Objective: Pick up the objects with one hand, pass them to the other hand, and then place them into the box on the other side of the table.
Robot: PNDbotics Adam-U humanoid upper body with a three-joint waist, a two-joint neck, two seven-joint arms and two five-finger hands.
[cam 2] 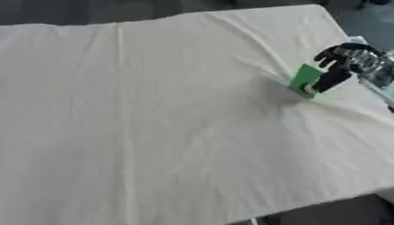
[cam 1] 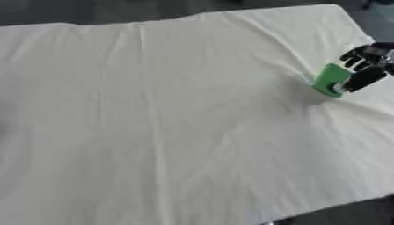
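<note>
1. Right robot hand point(cam 2: 342, 66) enters from the right edge, fingers spread open above and to the right of a green object point(cam 2: 305, 79), thumb side at its lower right corner; object not pinched between fingers and thumb
2. Green object: flat-sided, block- or card-like, a pale round spot near its lower corner; sits at the right side of the tabletop point(cam 1: 154, 132), its lower corner at or just above the cloth; contact not certain
3. Judgement: a grip from above suits lifting the piece clear, so that it can be carried toward the middle and handed across
4. Left robot hand shows in neither view; no box in view either
5. Tabletop covered by a cream cloth point(cam 2: 154, 110), creases running lengthwise and fanning out from below the green object
6. Room: dark floor beyond the far edge and at the lower right corner; a pale strip just right of the hand, unidentifiable
</note>
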